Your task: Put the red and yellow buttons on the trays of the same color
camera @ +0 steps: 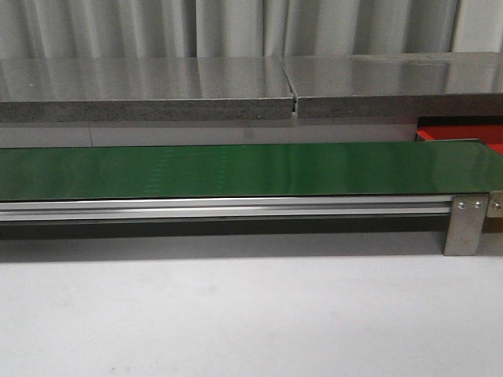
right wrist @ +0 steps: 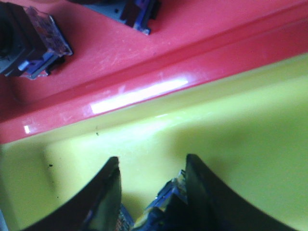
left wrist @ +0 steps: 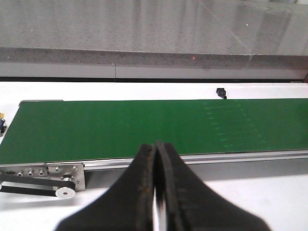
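Note:
My right gripper [right wrist: 151,166] is low inside a yellow tray [right wrist: 231,125], shut on a button [right wrist: 168,202] whose dark body with blue parts fills the gap between the fingers; its cap is hidden. The red tray [right wrist: 192,62] lies beside the yellow one, rim to rim, and holds two button bodies [right wrist: 33,41] [right wrist: 132,12]. In the front view only a corner of the red tray [camera: 464,135] shows at the far right, behind the green belt [camera: 236,169]. My left gripper [left wrist: 156,149] is shut and empty over the white table, in front of the belt [left wrist: 144,125]. No button is on the belt.
A grey stone shelf [camera: 157,90] runs behind the belt. The belt has an aluminium side rail [camera: 220,208] and a metal bracket [camera: 468,224]. A pulley with a black drive belt [left wrist: 62,192] sits at the belt's end. A small black part [left wrist: 221,92] lies behind the belt.

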You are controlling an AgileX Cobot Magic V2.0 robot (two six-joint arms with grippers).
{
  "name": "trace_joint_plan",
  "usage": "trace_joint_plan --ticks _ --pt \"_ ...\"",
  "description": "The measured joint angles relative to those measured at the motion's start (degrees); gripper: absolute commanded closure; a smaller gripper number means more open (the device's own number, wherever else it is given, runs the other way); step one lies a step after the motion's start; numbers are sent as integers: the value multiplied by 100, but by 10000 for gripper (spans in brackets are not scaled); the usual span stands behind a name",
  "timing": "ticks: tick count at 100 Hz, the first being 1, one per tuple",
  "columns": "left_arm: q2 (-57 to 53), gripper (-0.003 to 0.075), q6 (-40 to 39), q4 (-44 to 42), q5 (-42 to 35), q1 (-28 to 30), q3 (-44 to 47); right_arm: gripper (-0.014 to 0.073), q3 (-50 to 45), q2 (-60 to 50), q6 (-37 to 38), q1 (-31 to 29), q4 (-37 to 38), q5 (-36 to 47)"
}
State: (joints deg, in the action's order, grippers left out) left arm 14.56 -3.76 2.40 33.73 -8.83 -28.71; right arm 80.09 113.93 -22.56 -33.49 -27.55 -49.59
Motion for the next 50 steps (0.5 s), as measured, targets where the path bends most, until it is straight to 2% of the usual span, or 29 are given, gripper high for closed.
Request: trace_joint_plan --ticks 15,34,50 --pt "0 739 0 0 0 0 0 500 0 0 0 0 0 0" --pt "0 739 0 0 0 0 0 391 0 23 0 0 0 -37" --pt "0 739 0 0 0 0 0 362 0 185 0 0 -20 -82"
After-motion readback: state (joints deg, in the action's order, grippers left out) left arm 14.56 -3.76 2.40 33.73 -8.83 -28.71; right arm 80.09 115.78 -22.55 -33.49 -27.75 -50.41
